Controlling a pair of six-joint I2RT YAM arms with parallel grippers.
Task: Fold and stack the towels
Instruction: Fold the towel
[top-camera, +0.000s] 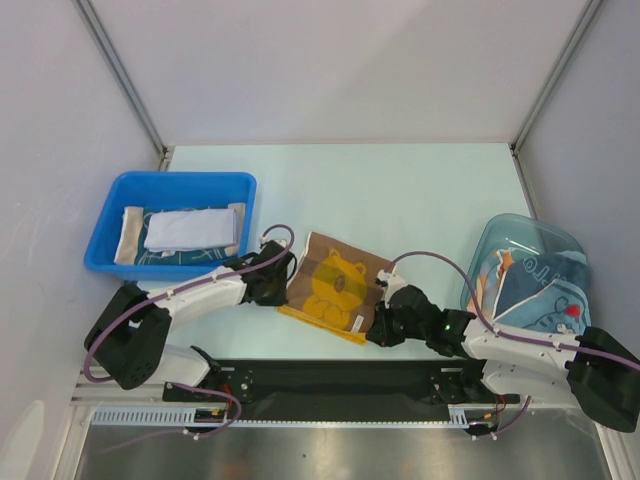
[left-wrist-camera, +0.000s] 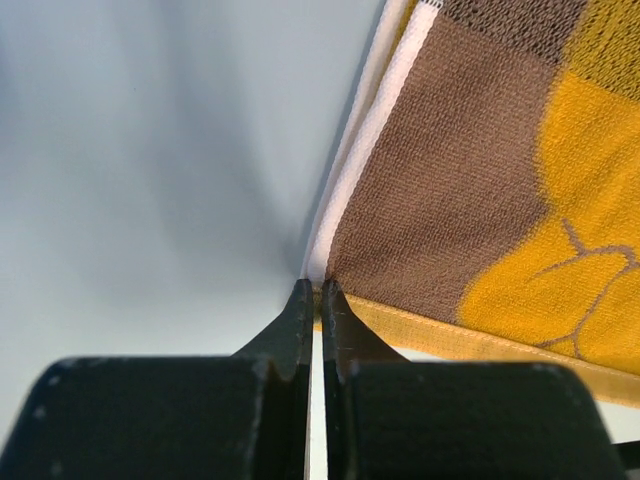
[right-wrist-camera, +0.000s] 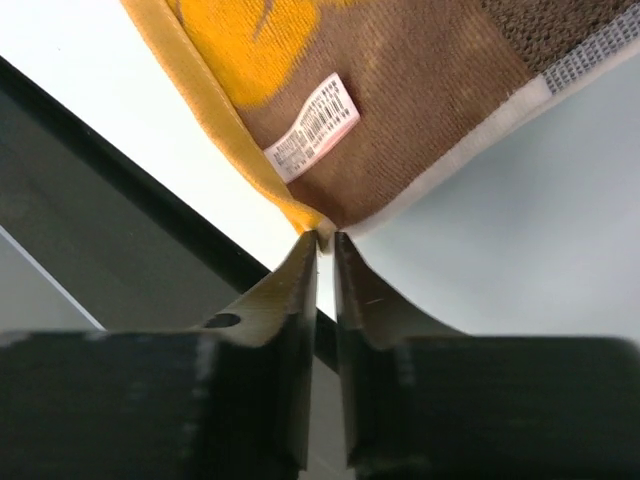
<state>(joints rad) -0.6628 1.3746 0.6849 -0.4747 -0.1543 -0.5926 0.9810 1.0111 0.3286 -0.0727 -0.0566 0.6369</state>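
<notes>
Left gripper (left-wrist-camera: 318, 287) jaws pressed together, pinching the near-left corner of the brown terry towel with the yellow bear (top-camera: 335, 285), right where its white hem meets the yellow binding. Right gripper (right-wrist-camera: 326, 238) jaws a thin slit apart, white table showing between them; the towel's near-right corner sits right at the tips, not seen down between them. A white printed care label (right-wrist-camera: 315, 125) lies on the cloth just beside that corner. The towel lies spread on the pale table (top-camera: 400, 190), centre front, between the two arms, bear face up, its yellow-edged side toward the black base rail (top-camera: 330, 375). Far left, a blue plastic bin (top-camera: 180, 180) holds a folded pale lavender-white towel (top-camera: 190, 228) on top of a teal towel with white swirls (top-camera: 170, 257). Far right, a clear blue-tinted tub (top-camera: 530, 232) holds a loose light blue cloth (top-camera: 540, 290) and an orange one (top-camera: 500, 268), bunched up.
</notes>
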